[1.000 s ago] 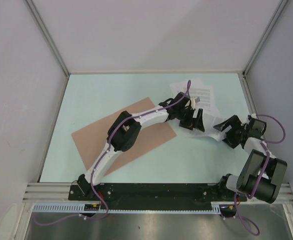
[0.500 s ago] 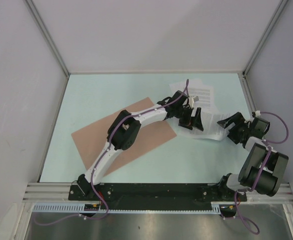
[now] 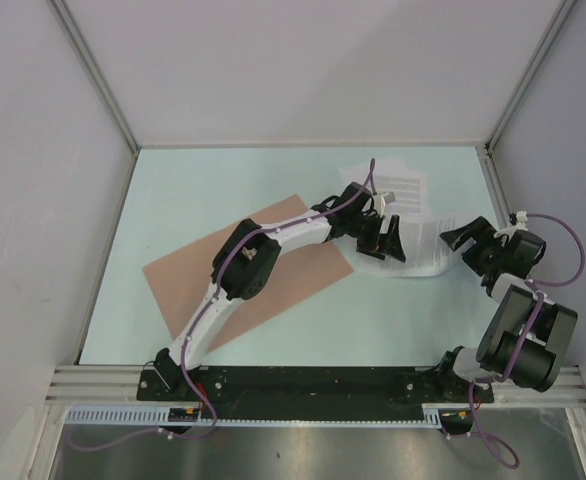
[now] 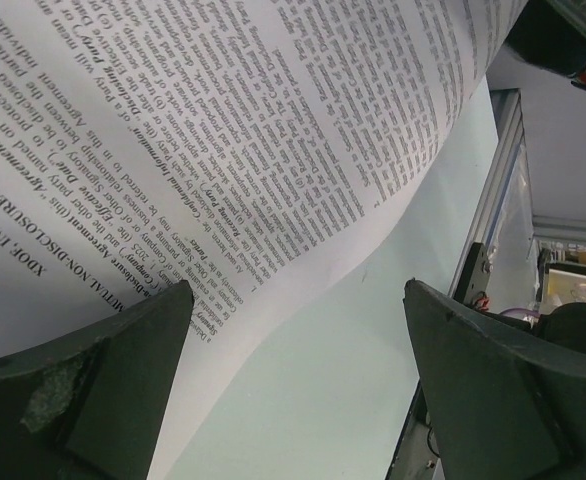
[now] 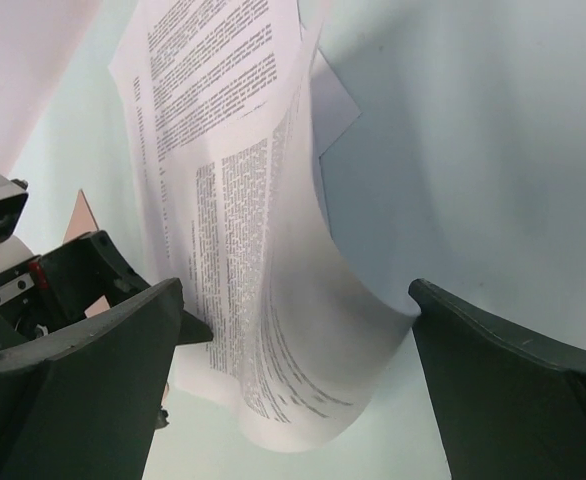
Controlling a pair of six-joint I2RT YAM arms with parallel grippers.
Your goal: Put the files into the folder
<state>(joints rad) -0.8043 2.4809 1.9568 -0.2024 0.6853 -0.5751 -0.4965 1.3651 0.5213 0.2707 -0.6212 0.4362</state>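
The left hand point(image 3: 385, 248) stands open over the files point(image 3: 413, 195); the right hand point(image 3: 463, 247) is open beside them, the folder point(image 3: 178, 275) to their left.

From above, the left arm point(image 3: 273, 245) lies across the folder point(image 3: 183, 275) and hides a strip of it on the side toward the files point(image 3: 418, 195). The left gripper point(image 3: 385, 243) covers the files' near-left part. Their print is too small to read from above, and the sheets cannot be counted. The left wrist view cuts the files at its upper and left edges. The right wrist view shows only a corner of the folder, left of the files.
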